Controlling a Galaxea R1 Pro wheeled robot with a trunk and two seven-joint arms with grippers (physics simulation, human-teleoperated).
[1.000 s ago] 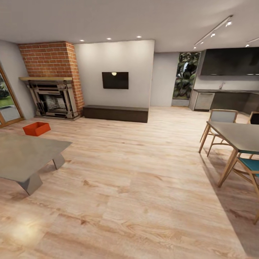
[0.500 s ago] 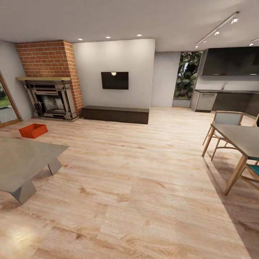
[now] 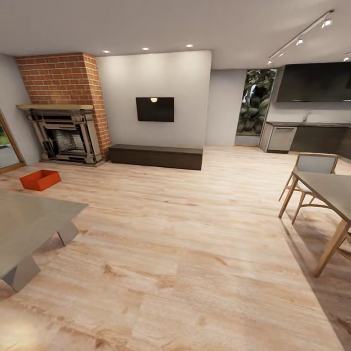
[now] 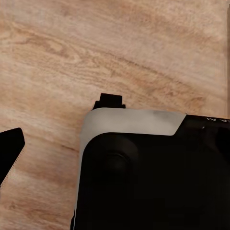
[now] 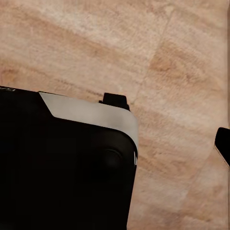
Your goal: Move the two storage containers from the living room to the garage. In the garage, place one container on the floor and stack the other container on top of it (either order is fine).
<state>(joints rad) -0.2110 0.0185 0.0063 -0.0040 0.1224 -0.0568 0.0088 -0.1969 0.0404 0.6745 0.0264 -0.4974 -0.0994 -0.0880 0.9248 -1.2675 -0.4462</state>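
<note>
Orange-red and lidless, one storage container [image 3: 40, 180] sits on the light wood plank floor [image 3: 185, 243] of the living room, just in front of the red brick fireplace [image 3: 66, 114] and beyond the far corner of a grey tabletop [image 3: 29, 222]. A dark low bench [image 3: 155, 156] runs along the white wall under a black screen [image 3: 155, 109]. At the right stand a wooden dining table [image 3: 331, 190] and a chair [image 3: 312, 168], with dark kitchen cabinets [image 3: 312, 139] behind them. Both wrist views look down on the planks past a black and white housing. Of the left pincer [image 4: 62, 122] and the right pincer [image 5: 167, 122] only dark finger tips seem to show, well apart, and I cannot tell from that whether either is released or clenched.
</note>
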